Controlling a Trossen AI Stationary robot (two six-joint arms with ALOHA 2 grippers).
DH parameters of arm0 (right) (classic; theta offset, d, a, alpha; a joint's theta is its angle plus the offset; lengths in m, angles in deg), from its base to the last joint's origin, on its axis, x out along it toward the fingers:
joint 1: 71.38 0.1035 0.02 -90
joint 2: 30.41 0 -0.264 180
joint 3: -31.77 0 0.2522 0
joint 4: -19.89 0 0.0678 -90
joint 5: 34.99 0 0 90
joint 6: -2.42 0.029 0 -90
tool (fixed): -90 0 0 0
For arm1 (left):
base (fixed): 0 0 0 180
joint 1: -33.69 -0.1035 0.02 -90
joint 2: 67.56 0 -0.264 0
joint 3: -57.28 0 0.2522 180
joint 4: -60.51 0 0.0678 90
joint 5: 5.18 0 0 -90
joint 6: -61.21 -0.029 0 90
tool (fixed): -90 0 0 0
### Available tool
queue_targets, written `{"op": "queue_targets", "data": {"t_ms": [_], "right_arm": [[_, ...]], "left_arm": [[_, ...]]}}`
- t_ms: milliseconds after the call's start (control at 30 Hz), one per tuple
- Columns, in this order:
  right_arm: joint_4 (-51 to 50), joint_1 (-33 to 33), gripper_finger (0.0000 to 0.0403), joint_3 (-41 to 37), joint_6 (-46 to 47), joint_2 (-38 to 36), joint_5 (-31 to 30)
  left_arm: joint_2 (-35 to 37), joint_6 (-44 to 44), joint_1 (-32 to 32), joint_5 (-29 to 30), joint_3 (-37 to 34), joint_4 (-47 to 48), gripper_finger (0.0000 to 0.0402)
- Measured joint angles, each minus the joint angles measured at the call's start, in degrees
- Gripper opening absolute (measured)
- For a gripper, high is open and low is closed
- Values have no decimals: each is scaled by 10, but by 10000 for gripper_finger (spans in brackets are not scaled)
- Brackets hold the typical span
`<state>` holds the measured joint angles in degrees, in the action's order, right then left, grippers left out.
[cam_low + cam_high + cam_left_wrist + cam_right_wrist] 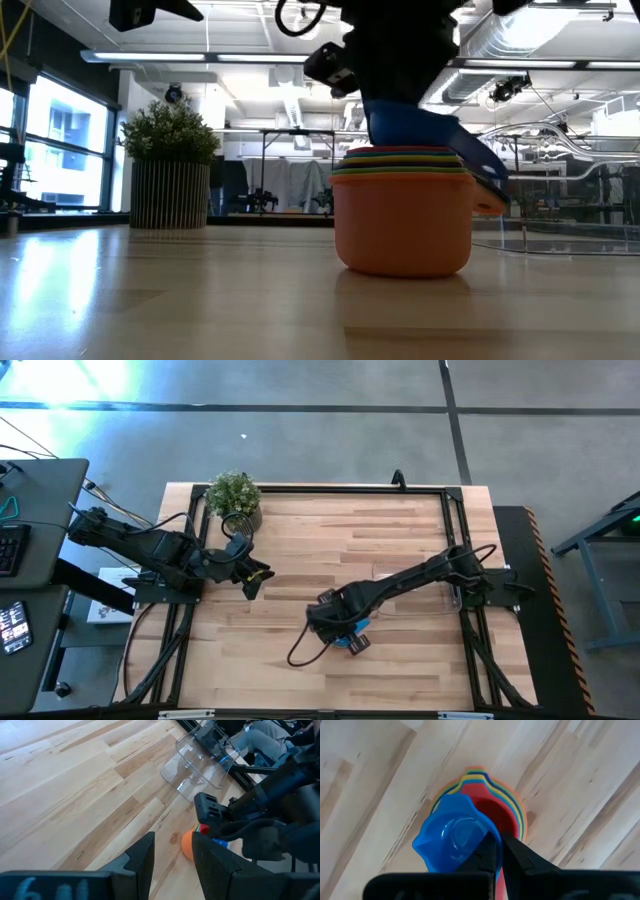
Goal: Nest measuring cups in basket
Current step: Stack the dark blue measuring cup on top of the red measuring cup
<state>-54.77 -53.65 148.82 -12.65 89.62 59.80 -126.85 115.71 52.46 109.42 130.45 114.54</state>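
Measuring cups (402, 215) stand as one nested stack on the wooden surface (300, 550), orange one outermost at the bottom, w/ green, yellow and red rims showing inside it. The stack is near the front-middle of the surface, directly under my right tool (499, 851).

My right tool is pressed together and pinches the rim of the blue cup (452, 837). This cup hangs tilted just above the stack, partly over its red inner cup (495, 815); if it touches the stack I cannot tell. In the low view the blue cup (425, 135) sits slanted on top of the coloured rims, its handle side pointing down toward the right.

Basket (200, 762), clear plastic, lies on the surface well apart from the stack, toward the right side near my right arm's base. No cup is visible inside it.

My left tool (257, 577) has its fingers spread, holds nothing, and hovers at the left part of the surface, near the plant pot (234, 499), apart from the stack.
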Motion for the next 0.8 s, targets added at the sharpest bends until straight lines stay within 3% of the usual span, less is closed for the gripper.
{"op": "queue_targets", "data": {"t_ms": [467, 800], "right_arm": [[21, -1, 2, -7, -3, 0, -2], [21, -1, 49, -7, -19, 0, -3]], "left_arm": [[0, 0, 0, 0, 0, 0, 122], [0, 0, 0, 0, 0, 0, 122]]}}
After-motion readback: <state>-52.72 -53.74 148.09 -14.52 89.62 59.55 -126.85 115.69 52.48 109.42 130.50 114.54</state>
